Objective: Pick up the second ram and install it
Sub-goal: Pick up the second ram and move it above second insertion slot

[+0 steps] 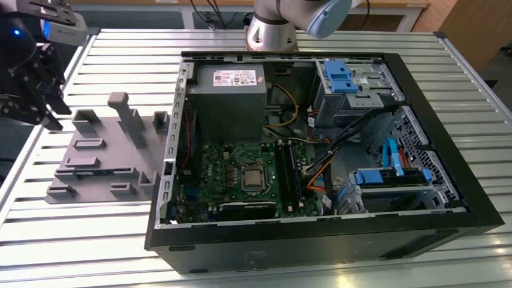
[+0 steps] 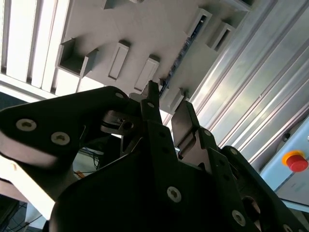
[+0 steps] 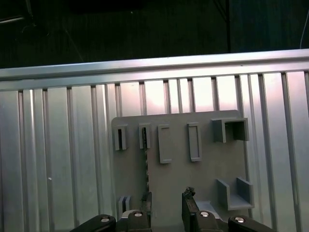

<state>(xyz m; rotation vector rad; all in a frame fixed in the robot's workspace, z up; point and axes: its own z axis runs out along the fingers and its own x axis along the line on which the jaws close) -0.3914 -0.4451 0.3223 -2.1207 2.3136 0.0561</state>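
Observation:
The second ram (image 3: pixel 144 159) stands on its thin edge in slots of the grey holder plate (image 3: pixel 203 169), and in the first wrist view it is a dark narrow strip. In the second wrist view the ram (image 2: pixel 181 54) runs across the same holder (image 2: pixel 145 29). My gripper (image 3: pixel 167 200) hovers above the holder, open, with nothing between its black fingers (image 3: pixel 189 199). The ram's near end lines up with one finger rather than the gap. In the exterior view the gripper (image 1: pixel 47 114) hangs at the far left, beside the holder (image 1: pixel 104 159).
An open black computer case (image 1: pixel 320 234) lies at the exterior view's right of the holder. It contains the green motherboard (image 1: pixel 240 174) with long memory slots (image 1: pixel 286 171), a grey power supply (image 1: pixel 226 90) and blue drive brackets (image 1: pixel 340 75). Everything sits on a ribbed aluminium table (image 1: pixel 80 240).

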